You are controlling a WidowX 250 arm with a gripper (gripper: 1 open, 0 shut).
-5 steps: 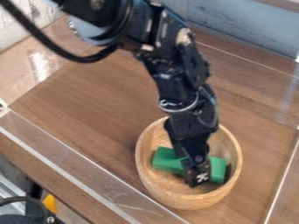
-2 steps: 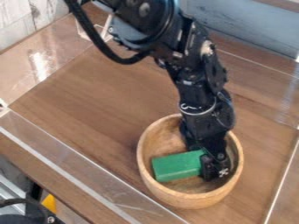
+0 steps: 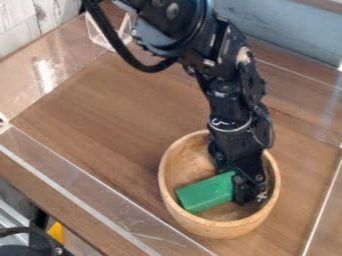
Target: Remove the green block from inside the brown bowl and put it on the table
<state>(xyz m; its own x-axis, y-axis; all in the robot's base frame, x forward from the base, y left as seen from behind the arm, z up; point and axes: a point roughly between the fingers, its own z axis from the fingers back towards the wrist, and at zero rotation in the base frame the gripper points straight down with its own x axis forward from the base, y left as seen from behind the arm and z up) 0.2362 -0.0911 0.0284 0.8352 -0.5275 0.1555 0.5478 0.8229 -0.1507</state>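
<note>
The brown bowl (image 3: 175, 170) stands on the table (image 3: 120, 120) at the front right. Inside it lies the green block (image 3: 206, 193), tilted slightly, on the left of the bowl's floor. My gripper (image 3: 249, 190) points down into the bowl, with its dark fingers at the block's right end and low against the bowl's floor. The fingers overlap that end of the block, and I cannot make out whether they pinch it or merely stand beside it. The arm hides the bowl's far rim.
Clear acrylic walls (image 3: 80, 190) run along the table's front and left edges, and another runs along the right side (image 3: 321, 140). Bare wood lies to the left of and behind the bowl.
The gripper has shifted right within the bowl and sunk lower, from above the block's middle to its right end. The block now shows almost whole to the left of the fingers.
</note>
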